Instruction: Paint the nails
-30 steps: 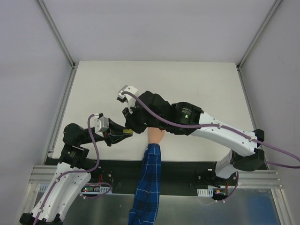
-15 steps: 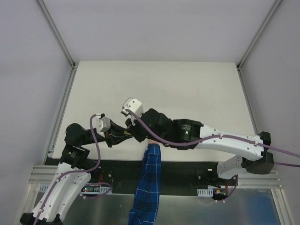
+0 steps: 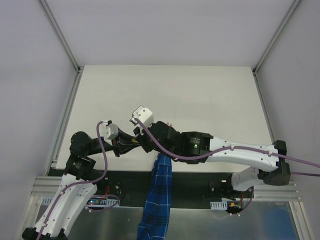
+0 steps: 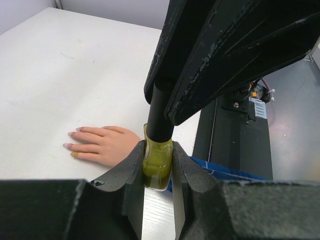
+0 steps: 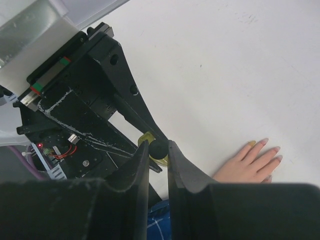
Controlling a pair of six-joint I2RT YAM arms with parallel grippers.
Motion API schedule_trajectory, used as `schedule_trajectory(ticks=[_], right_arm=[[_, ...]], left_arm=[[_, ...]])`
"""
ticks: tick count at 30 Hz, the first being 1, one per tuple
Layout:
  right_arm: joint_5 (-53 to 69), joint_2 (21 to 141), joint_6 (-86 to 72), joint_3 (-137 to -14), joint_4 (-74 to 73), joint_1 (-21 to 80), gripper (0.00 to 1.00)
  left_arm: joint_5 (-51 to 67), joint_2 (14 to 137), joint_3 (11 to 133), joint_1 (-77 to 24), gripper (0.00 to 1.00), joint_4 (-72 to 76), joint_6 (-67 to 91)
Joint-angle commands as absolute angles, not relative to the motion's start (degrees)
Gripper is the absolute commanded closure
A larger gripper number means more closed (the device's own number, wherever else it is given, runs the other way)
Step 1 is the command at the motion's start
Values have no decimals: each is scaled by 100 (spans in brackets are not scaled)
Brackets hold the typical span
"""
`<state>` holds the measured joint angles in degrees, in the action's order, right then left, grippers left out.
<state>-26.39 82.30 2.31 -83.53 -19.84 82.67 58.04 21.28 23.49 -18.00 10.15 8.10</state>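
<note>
My left gripper (image 4: 158, 172) is shut on a small polish bottle (image 4: 157, 164) of yellow polish and holds it upright well above the table. My right gripper (image 5: 159, 150) is shut on the bottle's black cap (image 5: 159, 147), which also shows in the left wrist view (image 4: 161, 117). The peach mannequin hand (image 4: 105, 145) lies flat to the right of the bottle. Its pale pink nails (image 4: 66, 145) point away, and one nail (image 4: 73, 155) is yellow. In the top view the right arm hides most of the hand; the plaid sleeve (image 3: 161, 182) shows.
The white table (image 3: 200, 95) stretches behind the arms. A black strip with electronics (image 4: 240, 125) runs along its near edge. The hand also shows in the right wrist view (image 5: 247, 162), to the right of the grippers.
My right arm has turned and dipped a little, over the mannequin hand, and its gripper sits at the bottle held by the left gripper. The left arm has hardly moved.
</note>
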Motion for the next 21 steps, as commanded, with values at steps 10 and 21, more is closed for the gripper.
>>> schedule_trajectory(ticks=[10,21], right_arm=[[-2751,8692,-650,-9122,-3463,8279,82],[-2312,7867,-273,-8992,-3779,8271,23]], left_arm=[[5810,1995,2496,-1819,100,1652,729],[5792,2074,2522,-1819,100,1600,756]])
